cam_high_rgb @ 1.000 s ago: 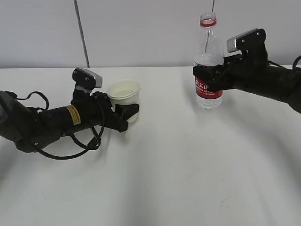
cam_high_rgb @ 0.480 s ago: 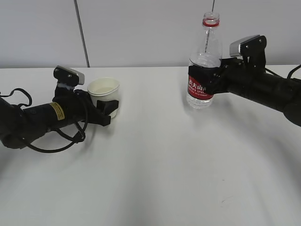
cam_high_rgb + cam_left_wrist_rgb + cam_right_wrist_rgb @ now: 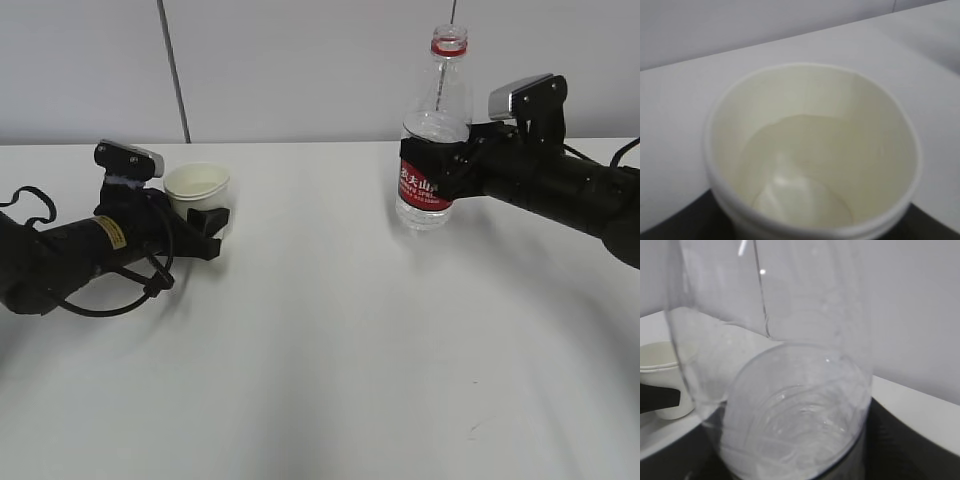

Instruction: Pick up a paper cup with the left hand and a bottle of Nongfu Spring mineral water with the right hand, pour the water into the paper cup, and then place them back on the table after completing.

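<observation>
A white paper cup (image 3: 197,191) stands upright at the left of the white table (image 3: 330,350), held between the jaws of my left gripper (image 3: 208,222), the arm with the yellow sticker. In the left wrist view the cup (image 3: 810,150) fills the frame and holds clear water (image 3: 805,170). My right gripper (image 3: 432,165) is shut on the open water bottle (image 3: 432,130) with its red label, upright and low over the table at the back right. In the right wrist view the bottle (image 3: 790,405) fills the frame, water in its lower part. The cup (image 3: 662,375) shows at the far left there.
A grey wall with a vertical seam (image 3: 172,70) runs behind the table's far edge. Black cables (image 3: 110,300) loop beside the left arm. A small dark mark (image 3: 470,430) sits on the tabletop near the front right.
My left gripper has carried the cup leftward and down toward the table. The right gripper moved the bottle's base slightly left early on, then held still.
</observation>
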You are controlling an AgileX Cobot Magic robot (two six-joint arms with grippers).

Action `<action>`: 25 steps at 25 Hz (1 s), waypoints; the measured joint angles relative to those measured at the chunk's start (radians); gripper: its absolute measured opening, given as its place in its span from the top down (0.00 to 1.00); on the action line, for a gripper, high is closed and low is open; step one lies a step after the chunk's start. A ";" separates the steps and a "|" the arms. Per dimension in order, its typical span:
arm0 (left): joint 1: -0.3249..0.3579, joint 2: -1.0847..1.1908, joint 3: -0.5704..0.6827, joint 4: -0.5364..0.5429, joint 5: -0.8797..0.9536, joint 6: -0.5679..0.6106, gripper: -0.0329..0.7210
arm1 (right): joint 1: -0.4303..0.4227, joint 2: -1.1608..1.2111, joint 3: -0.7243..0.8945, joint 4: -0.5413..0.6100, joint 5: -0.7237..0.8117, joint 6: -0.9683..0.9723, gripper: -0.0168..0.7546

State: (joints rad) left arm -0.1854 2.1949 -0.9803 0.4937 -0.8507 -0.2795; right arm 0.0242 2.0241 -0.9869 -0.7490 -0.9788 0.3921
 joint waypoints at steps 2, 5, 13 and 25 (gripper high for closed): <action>0.000 0.007 0.000 -0.025 -0.001 0.009 0.41 | 0.000 0.000 0.000 0.000 0.000 0.002 0.40; 0.000 0.025 0.000 -0.044 -0.031 0.012 0.41 | 0.000 0.000 0.000 0.007 0.000 0.002 0.40; 0.000 0.058 -0.008 -0.054 -0.088 0.013 0.41 | 0.000 0.000 0.000 0.008 0.000 0.002 0.40; 0.000 0.066 -0.008 -0.053 -0.084 0.013 0.27 | 0.000 0.000 0.000 0.008 0.000 0.002 0.40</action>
State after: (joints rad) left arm -0.1854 2.2608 -0.9883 0.4407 -0.9350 -0.2668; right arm 0.0242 2.0241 -0.9869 -0.7410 -0.9788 0.3938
